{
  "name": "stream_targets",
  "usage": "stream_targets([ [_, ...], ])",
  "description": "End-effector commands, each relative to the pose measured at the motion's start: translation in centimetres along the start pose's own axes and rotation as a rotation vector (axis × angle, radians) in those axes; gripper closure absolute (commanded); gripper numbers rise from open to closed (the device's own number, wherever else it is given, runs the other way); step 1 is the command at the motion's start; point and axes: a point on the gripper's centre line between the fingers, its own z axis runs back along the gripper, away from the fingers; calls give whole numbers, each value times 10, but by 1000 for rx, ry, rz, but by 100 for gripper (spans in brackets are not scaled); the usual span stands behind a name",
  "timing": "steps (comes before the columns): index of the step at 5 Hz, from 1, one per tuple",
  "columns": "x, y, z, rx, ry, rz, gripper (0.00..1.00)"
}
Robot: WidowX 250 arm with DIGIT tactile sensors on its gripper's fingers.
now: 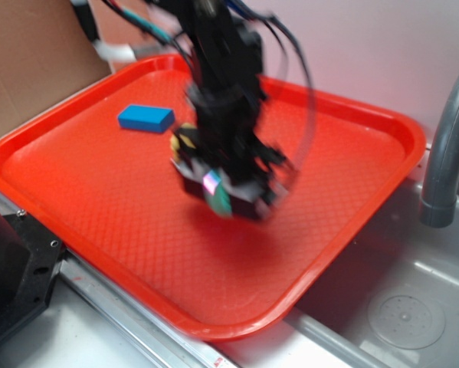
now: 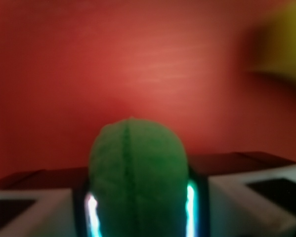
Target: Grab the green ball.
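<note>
The green ball (image 2: 138,177) fills the lower middle of the wrist view, squeezed into an oval between the two jaws. My gripper (image 2: 139,207) is shut on it, with a glowing pad pressed against each side. In the exterior view only a small green patch of the ball (image 1: 221,197) peeks out under the black, motion-blurred gripper (image 1: 227,192), which hangs over the middle of the red tray (image 1: 99,207).
A blue rectangular block (image 1: 145,118) lies on the tray's far left part. A yellow sponge (image 1: 185,136) sits just behind the gripper, blurred at the top right as the sponge (image 2: 281,42) in the wrist view. A grey faucet (image 1: 447,146) and sink are at the right.
</note>
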Motion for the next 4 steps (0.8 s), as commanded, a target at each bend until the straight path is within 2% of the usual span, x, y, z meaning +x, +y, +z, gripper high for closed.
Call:
stream_targets([
  [1,2,43,95,-51,-129,-32,100],
  [3,-9,94,133,-12,-188,45,100],
  [4,-8,101,133,25,-176,75,100],
])
